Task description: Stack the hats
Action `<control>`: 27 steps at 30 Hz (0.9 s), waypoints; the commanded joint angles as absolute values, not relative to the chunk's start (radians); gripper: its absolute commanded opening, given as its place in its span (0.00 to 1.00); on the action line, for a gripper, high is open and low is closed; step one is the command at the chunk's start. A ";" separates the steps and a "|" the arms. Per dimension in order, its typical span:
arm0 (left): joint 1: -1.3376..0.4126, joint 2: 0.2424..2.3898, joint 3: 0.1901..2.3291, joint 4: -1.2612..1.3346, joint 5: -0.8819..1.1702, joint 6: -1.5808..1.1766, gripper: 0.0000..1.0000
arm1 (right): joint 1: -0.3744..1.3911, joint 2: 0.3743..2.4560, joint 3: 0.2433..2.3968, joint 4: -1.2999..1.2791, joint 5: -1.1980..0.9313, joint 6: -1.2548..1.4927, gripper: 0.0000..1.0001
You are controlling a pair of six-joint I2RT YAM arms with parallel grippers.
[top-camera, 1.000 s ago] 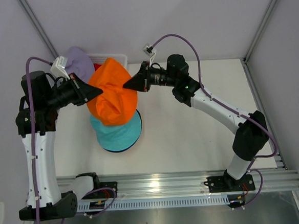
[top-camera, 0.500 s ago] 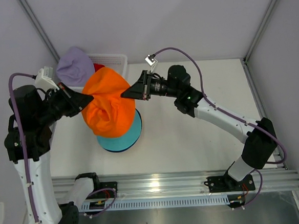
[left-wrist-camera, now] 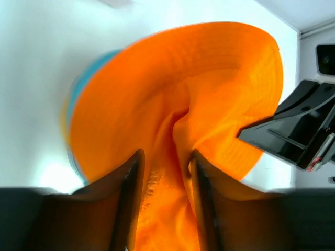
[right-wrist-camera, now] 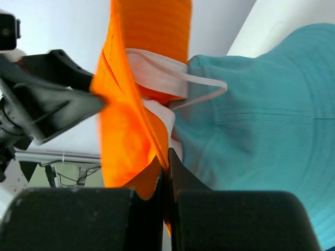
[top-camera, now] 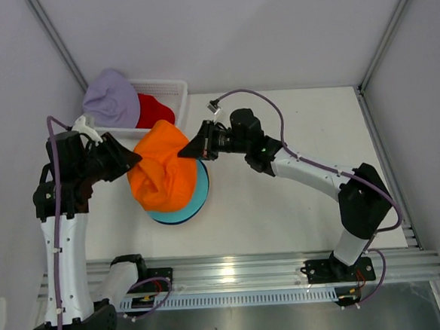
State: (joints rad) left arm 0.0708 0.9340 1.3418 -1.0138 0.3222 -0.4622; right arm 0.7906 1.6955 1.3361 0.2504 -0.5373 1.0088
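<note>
1. Left fingers (top-camera: 131,157): I see them half open and opening around a bunched fold of the orange hat (top-camera: 164,175). In the left wrist view the fabric fills the gap between the two pads.
2. Right fingers (right-wrist-camera: 165,170): these are pressed tight together on the orange brim at the opposite side. Its stitched edge is pinched between their tips, and a white inner label shows just above them.
3. Orange hat: it is held by the right arm only, the left fingers open at its left side and the right fingers at its upper right edge. The crown is crumpled and creased down the middle. It hangs over the hat below and covers most of it.
4. Teal hat (top-camera: 199,193): it lies flat on the worktop (top-camera: 284,213), directly under the orange one. From above, only a crescent of brim shows at the right and lower sides.
5. Lavender hat (top-camera: 111,101) and red hat (top-camera: 156,110): both sit in the white basket (top-camera: 171,85) at the far left of the worktop. The lavender one bulges over the basket's left end, and the red one is beside it.
</note>
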 commanded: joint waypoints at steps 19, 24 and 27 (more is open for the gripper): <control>0.409 0.874 0.864 -0.439 0.601 -0.528 0.98 | 0.695 1.738 1.298 0.221 -0.641 0.971 0.07; 0.449 0.873 0.746 -0.279 0.716 -0.566 0.95 | 0.690 1.752 1.278 0.229 -0.637 0.991 0.08; 0.488 0.871 0.695 -0.204 0.771 -0.621 0.94 | 0.689 1.766 1.279 0.229 -0.630 0.992 0.08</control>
State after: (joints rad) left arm 0.4461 0.8955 0.7303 -0.3717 0.6521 -0.5507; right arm 0.6907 1.7550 1.2770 0.2150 -0.6254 0.9936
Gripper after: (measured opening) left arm 0.949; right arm 0.075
